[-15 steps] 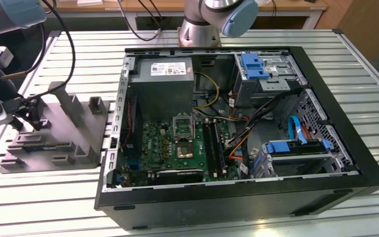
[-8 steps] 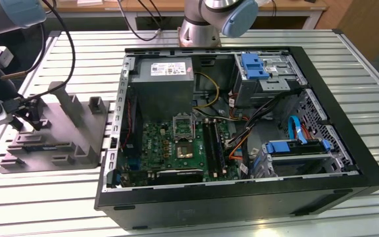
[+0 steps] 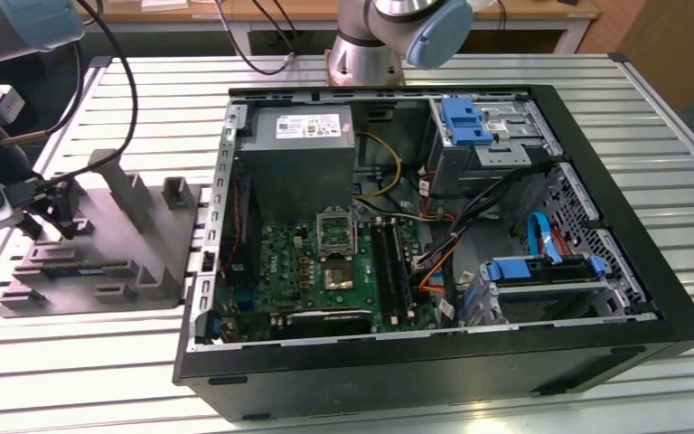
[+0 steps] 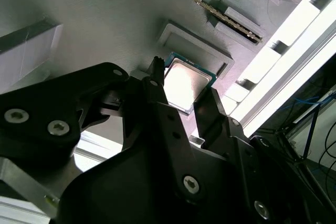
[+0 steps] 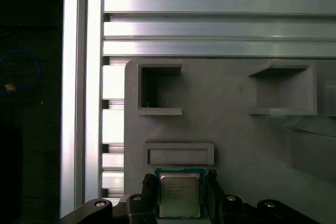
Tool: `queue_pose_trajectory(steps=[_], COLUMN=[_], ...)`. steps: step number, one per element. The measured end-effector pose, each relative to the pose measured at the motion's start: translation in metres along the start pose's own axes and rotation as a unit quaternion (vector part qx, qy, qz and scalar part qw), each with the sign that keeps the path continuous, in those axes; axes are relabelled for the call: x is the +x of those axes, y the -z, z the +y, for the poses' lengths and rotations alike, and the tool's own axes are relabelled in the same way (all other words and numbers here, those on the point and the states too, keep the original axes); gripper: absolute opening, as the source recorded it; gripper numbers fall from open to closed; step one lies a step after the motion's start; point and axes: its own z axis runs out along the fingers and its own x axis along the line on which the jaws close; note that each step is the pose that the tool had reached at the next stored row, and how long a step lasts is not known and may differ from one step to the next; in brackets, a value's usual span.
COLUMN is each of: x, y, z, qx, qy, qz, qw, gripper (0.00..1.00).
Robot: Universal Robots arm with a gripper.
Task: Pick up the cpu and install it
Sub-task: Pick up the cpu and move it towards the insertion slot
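As the exterior view shows, the gripper (image 3: pixel 55 221) hangs above the grey tray (image 3: pixel 142 267) at the exterior view's left, well apart from the open case (image 3: pixel 383 366). In the second wrist view its fingers (image 4: pixel 157 103) clamp two opposite sides of the cpu (image 4: pixel 185 85), with the tray close behind. In the first wrist view the cpu (image 5: pixel 179 195) lies between them, beside a small raised frame (image 5: pixel 178 153).

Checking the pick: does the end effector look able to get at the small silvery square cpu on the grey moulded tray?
Probably yes: the end effector sits right at the small silvery square cpu on the grey moulded tray, and nothing covers it.
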Motion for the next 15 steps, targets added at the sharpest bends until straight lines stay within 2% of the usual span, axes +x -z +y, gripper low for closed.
queue_pose_trajectory(steps=[6,8,15], x=[0.0,-0.0001,-0.0001], y=[0.0012,0.008,0.0084], z=[0.0,0.0003,0.0003], qx=[0.0,0.0,0.0], qy=[0.0,0.0,0.0], qz=[0.0,0.0,0.0], qw=[1.0,1.0,1.0], gripper=[0.47,0.47,0.47])
